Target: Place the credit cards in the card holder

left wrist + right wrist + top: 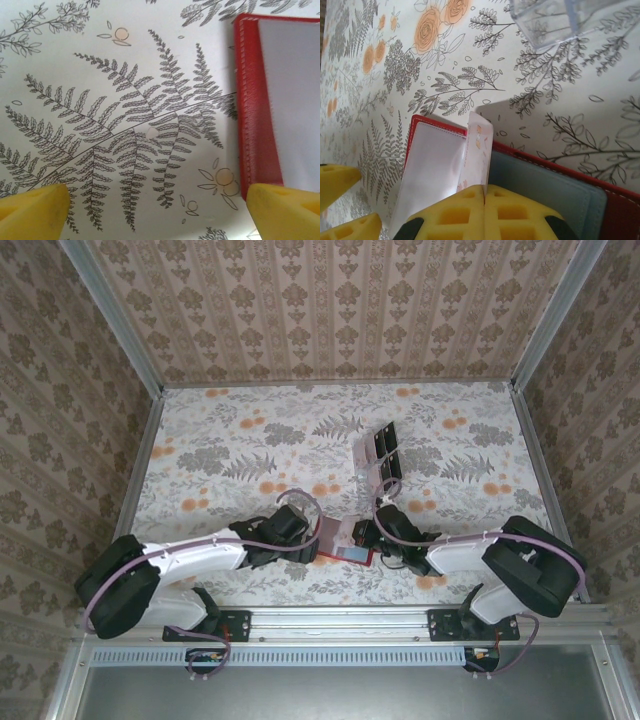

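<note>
With the right tool (pixel 484 194) pinched shut on the pale printed sheet over the card holder (pixel 350 553) at the surface's six o'clock and the left tool (pixel 157 210) spread beside its red edge, lift gently, keeping the pocket wide for the credit cards (pixel 385 448) at its one o'clock.

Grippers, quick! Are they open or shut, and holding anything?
Left gripper: open, holding nothing.
Right gripper: shut, pinching the pale printed sheet over the red wallet.
</note>
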`<move>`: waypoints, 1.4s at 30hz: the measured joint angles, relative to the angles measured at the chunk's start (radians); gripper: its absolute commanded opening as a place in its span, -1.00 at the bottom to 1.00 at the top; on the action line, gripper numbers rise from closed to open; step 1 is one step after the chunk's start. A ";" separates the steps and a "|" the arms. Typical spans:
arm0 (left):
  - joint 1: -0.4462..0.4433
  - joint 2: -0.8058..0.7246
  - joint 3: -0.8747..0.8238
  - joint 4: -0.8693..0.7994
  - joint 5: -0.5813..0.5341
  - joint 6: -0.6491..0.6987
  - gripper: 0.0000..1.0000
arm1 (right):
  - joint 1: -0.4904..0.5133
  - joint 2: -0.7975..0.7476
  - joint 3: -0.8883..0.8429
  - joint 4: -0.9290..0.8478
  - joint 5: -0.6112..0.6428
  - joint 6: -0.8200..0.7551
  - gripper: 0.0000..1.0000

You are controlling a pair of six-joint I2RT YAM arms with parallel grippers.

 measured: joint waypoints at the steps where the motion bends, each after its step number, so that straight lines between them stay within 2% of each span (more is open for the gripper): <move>1: 0.000 -0.004 0.006 -0.005 0.002 0.001 1.00 | -0.007 0.003 0.008 -0.006 -0.018 -0.016 -1.00; 9: 0.039 -0.023 0.100 -0.033 0.021 0.054 1.00 | -0.027 -0.022 0.040 -0.061 -0.101 -0.078 -1.00; 14: 0.081 -0.019 0.119 -0.027 0.050 0.095 1.00 | -0.023 -0.144 0.035 -0.106 -0.100 -0.056 -1.00; 20: 0.081 0.016 0.120 -0.012 0.087 0.140 1.00 | 0.056 -0.304 0.006 -0.143 0.008 0.008 -1.00; 26: 0.066 0.050 0.119 -0.001 0.102 0.160 1.00 | 0.171 -0.341 -0.044 -0.163 0.173 0.077 -1.00; 32: 0.027 0.054 0.102 0.018 0.101 0.161 0.99 | 0.190 -0.315 -0.083 -0.167 0.275 0.110 -1.00; 42: -0.006 0.131 0.077 0.058 0.099 0.157 1.00 | 0.193 -0.302 -0.127 -0.125 0.325 0.110 -1.00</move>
